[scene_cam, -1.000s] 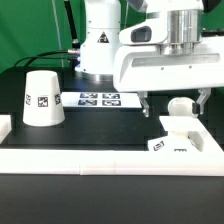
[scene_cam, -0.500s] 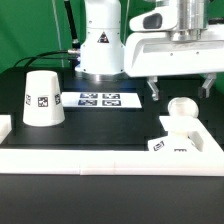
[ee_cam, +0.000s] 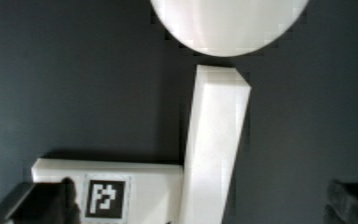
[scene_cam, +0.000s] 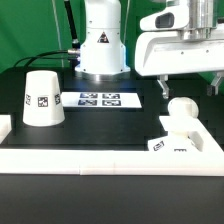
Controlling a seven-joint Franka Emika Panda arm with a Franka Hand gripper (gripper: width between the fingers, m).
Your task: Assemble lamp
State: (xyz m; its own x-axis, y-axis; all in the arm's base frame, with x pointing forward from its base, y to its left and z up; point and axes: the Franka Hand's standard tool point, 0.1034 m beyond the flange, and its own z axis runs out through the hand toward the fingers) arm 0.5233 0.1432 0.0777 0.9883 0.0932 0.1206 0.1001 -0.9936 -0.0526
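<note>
Lamp bulb [scene_cam: 181,108], round and white, rests on the table, apart from its square base [scene_cam: 190,142]; jaws spread wide, holding nothing.

- Shade [scene_cam: 42,98]: the largest part, a white tapered cup standing upside down, with its wide mouth on the black table [scene_cam: 105,128] and its narrow end up. A black-and-white square tag on its side faces the camera. It sits at the exterior view's left, well apart from the other parts.
- Bulb [scene_cam: 182,108]: a smooth white ball on a short stem, resting on the table behind the end of the white rail at the exterior view's right.
- Base [scene_cam: 172,146]: a low white square block nearer the camera than the bulb, with tags on its near side.
</note>
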